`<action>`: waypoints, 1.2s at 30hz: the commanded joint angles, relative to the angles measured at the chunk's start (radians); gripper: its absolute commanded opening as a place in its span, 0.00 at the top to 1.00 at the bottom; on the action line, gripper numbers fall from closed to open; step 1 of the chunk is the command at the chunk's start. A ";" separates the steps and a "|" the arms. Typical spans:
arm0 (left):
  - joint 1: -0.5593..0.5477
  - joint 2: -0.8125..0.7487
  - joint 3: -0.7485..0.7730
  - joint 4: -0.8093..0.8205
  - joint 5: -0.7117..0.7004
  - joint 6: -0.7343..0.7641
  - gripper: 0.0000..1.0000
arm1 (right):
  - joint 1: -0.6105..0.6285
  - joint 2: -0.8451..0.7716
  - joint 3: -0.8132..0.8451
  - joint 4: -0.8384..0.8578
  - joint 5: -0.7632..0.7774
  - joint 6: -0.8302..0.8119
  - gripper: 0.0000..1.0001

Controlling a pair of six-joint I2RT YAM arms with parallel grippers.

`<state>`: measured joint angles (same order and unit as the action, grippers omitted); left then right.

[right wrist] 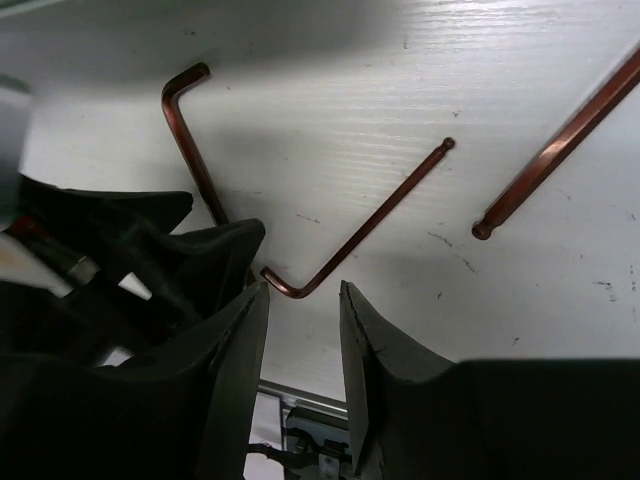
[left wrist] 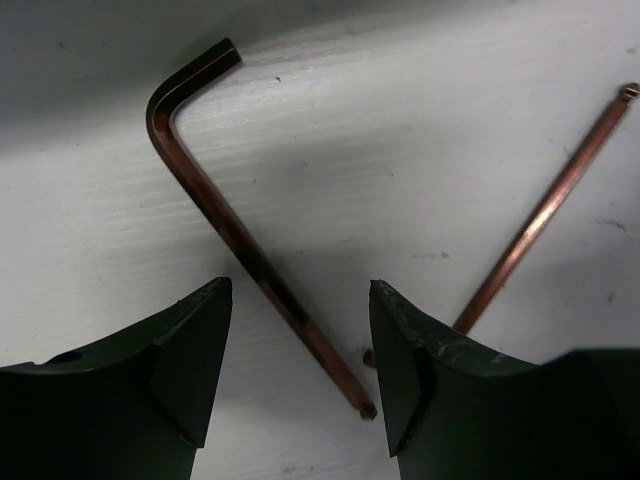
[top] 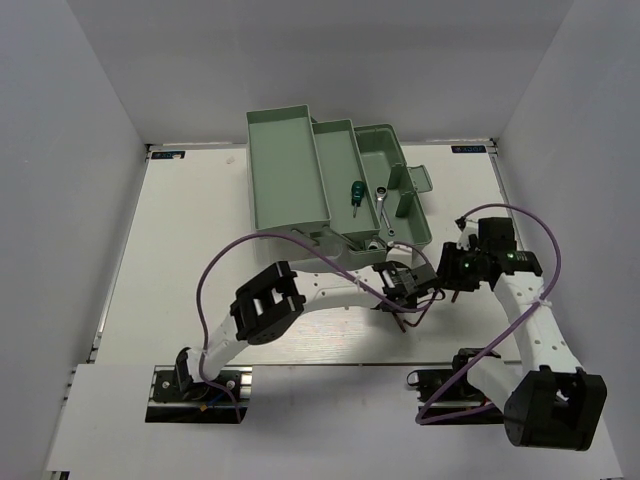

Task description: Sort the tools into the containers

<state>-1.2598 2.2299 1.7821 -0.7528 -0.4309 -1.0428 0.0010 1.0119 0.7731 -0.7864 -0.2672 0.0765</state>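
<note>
Left of the toolbox: plain white worktop with wide room out to the left edge. Blue sticker at the far corner, another past the toolbox's right side, print too small to read. No legible writing elsewhere.

Toolbox itself pale mint-green, opened out into stepped trays. Green-handled screwdriver lying in the middle part, silver wrench just right of it.

Near side of the toolbox crowded. Purple cable looping over the left arm, which reaches across below the toolbox's near edge. Left gripper just off the toolbox's near right corner, fingers spread wide and low over the worktop, holding nothing. Bent hex key flat on the worktop, its long leg running through that gap, touching neither finger.

Further right, thin hex key and a third hex key, apart from each other. Right gripper close against the left one, fingers parted by a narrow gap just beside the thin key's bend, gripping nothing.

Right of the toolbox, a narrower strip of worktop before the edge.
</note>
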 commanded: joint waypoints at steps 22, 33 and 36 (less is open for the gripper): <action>-0.001 0.082 -0.123 -0.277 -0.019 -0.103 0.54 | -0.167 -0.088 -0.011 0.019 -0.193 0.017 0.59; -0.020 0.042 -0.279 -0.185 0.035 -0.069 0.80 | -0.210 -0.104 -0.017 0.015 -0.230 0.017 0.59; -0.020 0.042 -0.297 -0.155 0.060 -0.043 0.92 | -0.217 -0.102 -0.020 0.015 -0.239 0.006 0.59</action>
<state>-1.2709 2.1536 1.5902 -0.8185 -0.5346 -1.1240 -0.2066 0.9245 0.7673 -0.7792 -0.4744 0.0872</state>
